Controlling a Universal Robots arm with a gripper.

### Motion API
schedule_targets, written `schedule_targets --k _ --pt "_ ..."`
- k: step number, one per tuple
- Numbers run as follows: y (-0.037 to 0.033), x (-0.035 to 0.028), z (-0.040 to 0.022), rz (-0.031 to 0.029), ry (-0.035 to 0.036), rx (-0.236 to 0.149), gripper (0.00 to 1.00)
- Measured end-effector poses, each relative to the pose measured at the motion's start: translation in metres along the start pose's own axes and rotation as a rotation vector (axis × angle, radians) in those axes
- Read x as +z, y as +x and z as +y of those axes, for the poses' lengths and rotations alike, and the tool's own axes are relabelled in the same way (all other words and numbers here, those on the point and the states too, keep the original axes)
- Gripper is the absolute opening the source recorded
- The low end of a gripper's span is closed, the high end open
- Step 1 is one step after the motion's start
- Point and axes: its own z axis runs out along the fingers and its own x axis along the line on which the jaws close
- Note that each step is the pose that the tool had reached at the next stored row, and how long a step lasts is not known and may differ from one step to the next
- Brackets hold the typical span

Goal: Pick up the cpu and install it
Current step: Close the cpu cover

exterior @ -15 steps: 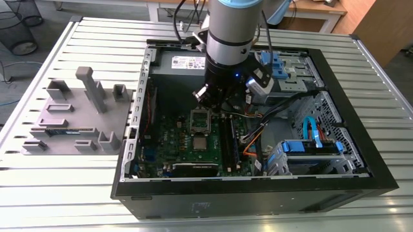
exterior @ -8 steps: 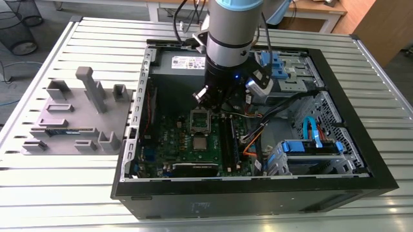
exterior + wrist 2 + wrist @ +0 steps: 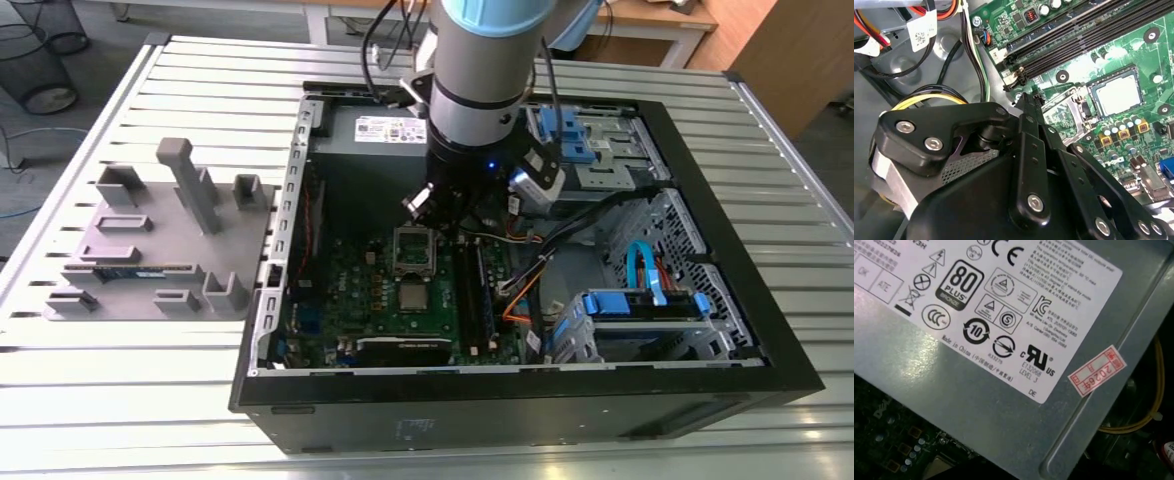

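Cpu (image 3: pixel 416 295) lies flat on the motherboard (image 3: pixel 360 290), silver top up. It is near the pincer (image 3: pixel 445 218) but apart from it, lower in the exterior view, with the socket's open metal frame (image 3: pixel 414 248) between the two.

1. Well apart from the pincer, toward the exterior view's left, a grey fixture tray (image 3: pixel 147 240) stands on the slatted table (image 3: pixel 160 390). A blue memory stick (image 3: pixel 134 270) lies in it.
2. The pincer hangs inside the open computer case (image 3: pixel 534 410), just above the metal frame's upper edge. It is closed; nothing is seen held in it.
3. In the second wrist view the cpu (image 3: pixel 1116 95) sits in a dark square surround beyond the pincer's black linkage, uncovered and untouched.
4. In the first wrist view the labelled power supply (image 3: pixel 1004 405) lies close behind the pincer.
5. Toward the exterior view's right of the pincer run the black memory slots (image 3: pixel 474 290), then a blue drive cage (image 3: pixel 641 305).

Handling, as a judgement: the cpu is light, thin and stiff. Its polished top is likely slippery, and its underside contacts are fragile. Grip it by two opposite edges of the pale rim, level, with light force, never across the faces.
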Motion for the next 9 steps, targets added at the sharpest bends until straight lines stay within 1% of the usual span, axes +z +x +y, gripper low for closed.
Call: schedule_targets --k 6,9 --pt "-0.0013 0.0052 0.0022 -0.0024 0.0008 -0.017 0.11" --pt "-0.0026 0.0075 0.0042 -0.0036 -0.0002 -0.020 0.11"
